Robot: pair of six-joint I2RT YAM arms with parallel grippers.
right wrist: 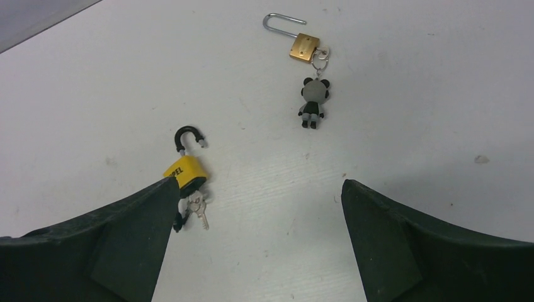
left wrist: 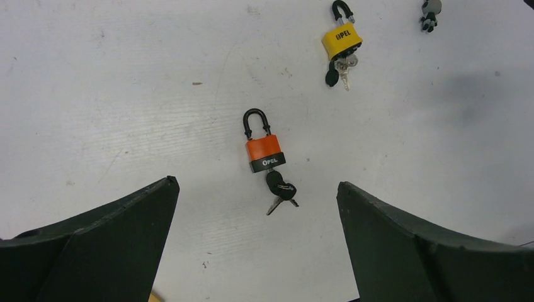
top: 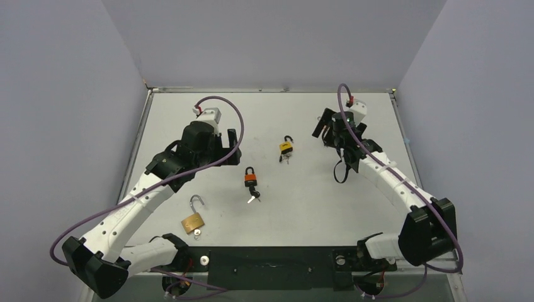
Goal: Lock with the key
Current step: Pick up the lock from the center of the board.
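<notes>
Both spread, gripping nothing, I note: left gripper (left wrist: 255, 184), right gripper (right wrist: 257, 181) | orange padlock (left wrist: 264, 154) mid-desk, key (left wrist: 280, 192) in | yellow padlock (right wrist: 186, 171) beyond, shackle open

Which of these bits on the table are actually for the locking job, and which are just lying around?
For the job: orange padlock and its key; yellow padlock and its keys; near brass padlock; other brass padlock.
Lying about: panda charm, seemingly hung from the other brass padlock.
</notes>
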